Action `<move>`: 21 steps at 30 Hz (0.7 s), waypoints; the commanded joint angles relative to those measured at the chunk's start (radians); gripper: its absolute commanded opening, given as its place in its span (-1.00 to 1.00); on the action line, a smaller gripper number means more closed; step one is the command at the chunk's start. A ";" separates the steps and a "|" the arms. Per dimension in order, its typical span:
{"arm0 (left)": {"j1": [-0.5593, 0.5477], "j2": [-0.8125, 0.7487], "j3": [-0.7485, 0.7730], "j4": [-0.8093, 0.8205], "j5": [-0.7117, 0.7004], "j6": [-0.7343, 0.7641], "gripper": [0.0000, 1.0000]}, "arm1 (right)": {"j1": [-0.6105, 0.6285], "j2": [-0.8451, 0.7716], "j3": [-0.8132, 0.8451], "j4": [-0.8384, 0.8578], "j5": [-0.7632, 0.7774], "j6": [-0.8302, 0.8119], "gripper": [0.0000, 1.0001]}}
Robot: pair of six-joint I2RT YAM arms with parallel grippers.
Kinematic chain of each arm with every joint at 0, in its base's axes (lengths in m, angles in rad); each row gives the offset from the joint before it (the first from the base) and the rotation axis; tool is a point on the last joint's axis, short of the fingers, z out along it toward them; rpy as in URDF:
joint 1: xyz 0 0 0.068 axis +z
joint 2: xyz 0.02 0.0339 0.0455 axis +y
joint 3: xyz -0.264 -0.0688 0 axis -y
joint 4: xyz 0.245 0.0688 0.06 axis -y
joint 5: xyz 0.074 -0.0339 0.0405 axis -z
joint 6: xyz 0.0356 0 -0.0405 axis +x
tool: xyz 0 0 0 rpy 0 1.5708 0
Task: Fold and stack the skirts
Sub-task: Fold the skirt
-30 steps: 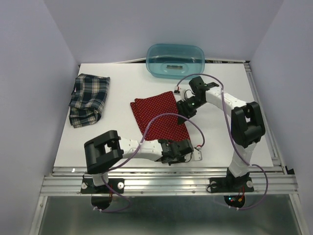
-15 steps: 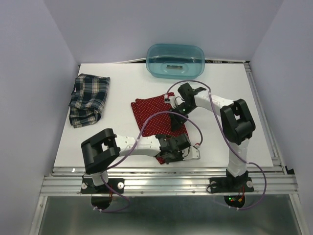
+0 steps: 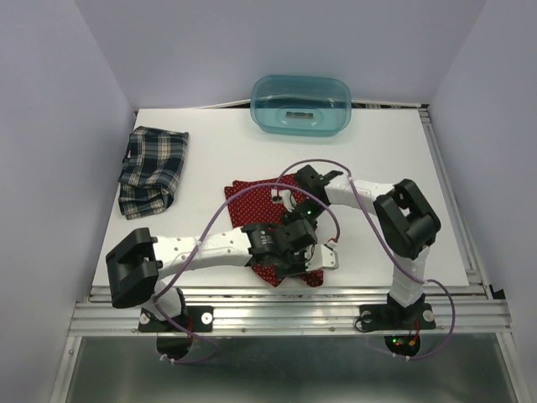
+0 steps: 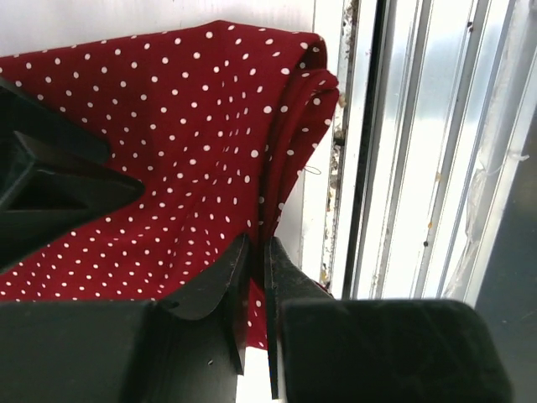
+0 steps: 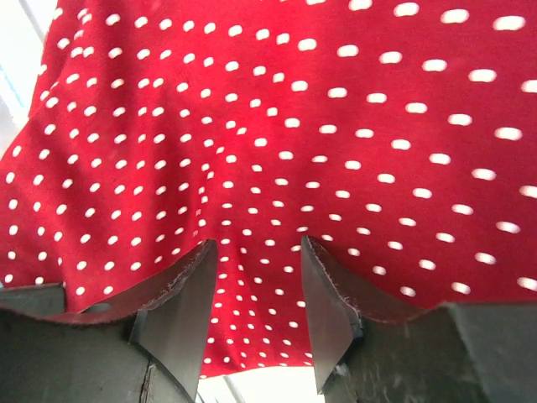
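Red skirt (image 3: 248, 191) lies mid-table, under both your grippers. L gripper (image 4: 256, 290) is clamped on its folded edge, just beside the table's metal rail (image 4: 403, 168). R gripper (image 5: 256, 277): fingers apart w/ red cloth between, can't tell if it's gripping. Plaid skirt (image 3: 153, 172) lies well left of L gripper. Tub (image 3: 302, 105) sits beyond R gripper.
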 commanded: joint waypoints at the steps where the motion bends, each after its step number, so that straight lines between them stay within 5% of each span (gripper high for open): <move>1: 0.058 -0.036 0.032 -0.025 0.045 0.029 -1.00 | 0.025 -0.044 -0.018 -0.009 0.010 -0.038 0.01; 10: 0.138 -0.076 0.055 -0.063 0.188 0.156 -1.00 | 0.025 -0.058 0.189 -0.042 0.148 -0.031 0.10; 21: 0.137 -0.090 0.042 -0.071 0.277 0.170 -1.00 | -0.015 0.322 0.759 -0.016 0.346 0.015 0.26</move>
